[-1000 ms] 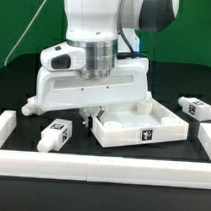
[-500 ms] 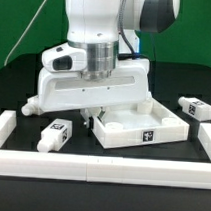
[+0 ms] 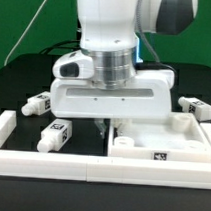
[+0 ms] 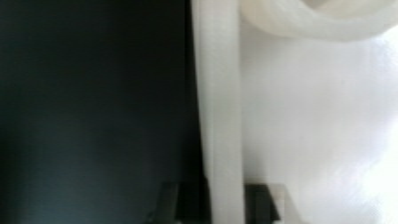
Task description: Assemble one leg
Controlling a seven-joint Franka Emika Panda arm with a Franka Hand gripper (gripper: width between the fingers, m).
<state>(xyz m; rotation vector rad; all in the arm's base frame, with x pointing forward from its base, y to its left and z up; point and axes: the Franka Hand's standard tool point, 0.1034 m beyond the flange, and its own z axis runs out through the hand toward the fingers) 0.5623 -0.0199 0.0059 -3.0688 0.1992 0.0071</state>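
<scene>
My gripper (image 3: 109, 125) stands low over the table, shut on one side wall of the large white tray piece (image 3: 167, 143), which lies flat at the exterior view's right front. In the wrist view the tray's wall (image 4: 221, 120) runs between my two dark fingers (image 4: 187, 205), and a round boss (image 4: 302, 18) shows in the tray's corner. Three small white legs with tag markers lie loose: one (image 3: 55, 134) at the front left, one (image 3: 35, 104) further back left, one (image 3: 195, 106) at the right behind the tray. None is in my gripper.
A low white border wall runs along the table's front (image 3: 80, 170) and up its left side (image 3: 2, 128). The tray's front edge lies close to the front wall. The black table top (image 3: 24, 84) stretches behind the legs.
My arm has moved to the exterior view's right and a little toward the front, and the tray piece has gone with it. The loose legs have stayed where they were.
</scene>
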